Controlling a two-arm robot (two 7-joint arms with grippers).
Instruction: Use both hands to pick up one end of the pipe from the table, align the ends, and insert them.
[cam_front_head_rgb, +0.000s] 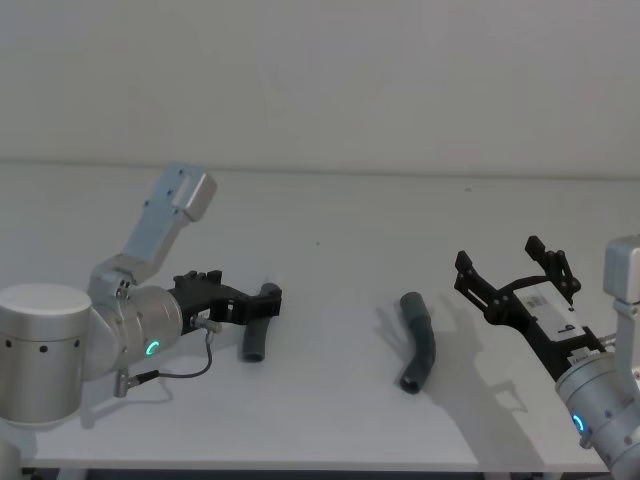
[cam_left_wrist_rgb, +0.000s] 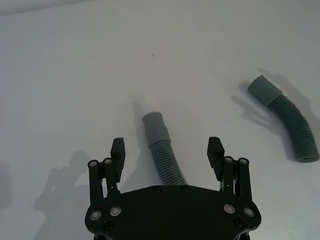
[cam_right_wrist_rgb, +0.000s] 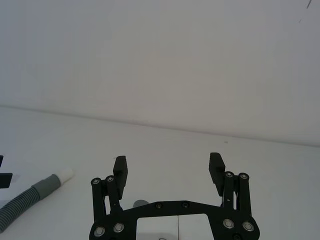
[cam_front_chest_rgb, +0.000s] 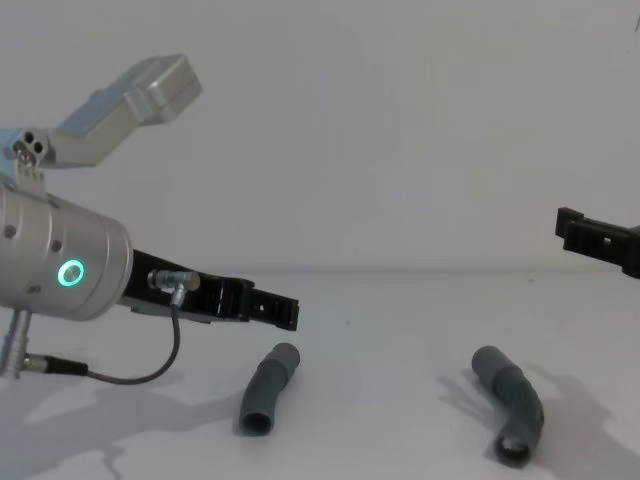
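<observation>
Closest to me, my left gripper (cam_front_head_rgb: 268, 300) hangs with its fingers spread wide either side of the left pipe piece (cam_left_wrist_rgb: 162, 150). That piece lies flat on the desk (cam_front_head_rgb: 330, 220), its white tip (cam_left_wrist_rgb: 152, 105) pointing away. The right pipe piece (cam_front_head_rgb: 420, 345) lies well apart on the desk. Beyond it, my right gripper (cam_front_head_rgb: 500, 258) is raised, fingers apart and empty.

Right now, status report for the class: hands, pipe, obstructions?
Left hand open over left pipe piece, not gripping. Right hand open, apart from right pipe piece. Both pieces flat on table, unjoined. No obstruction seen.
</observation>
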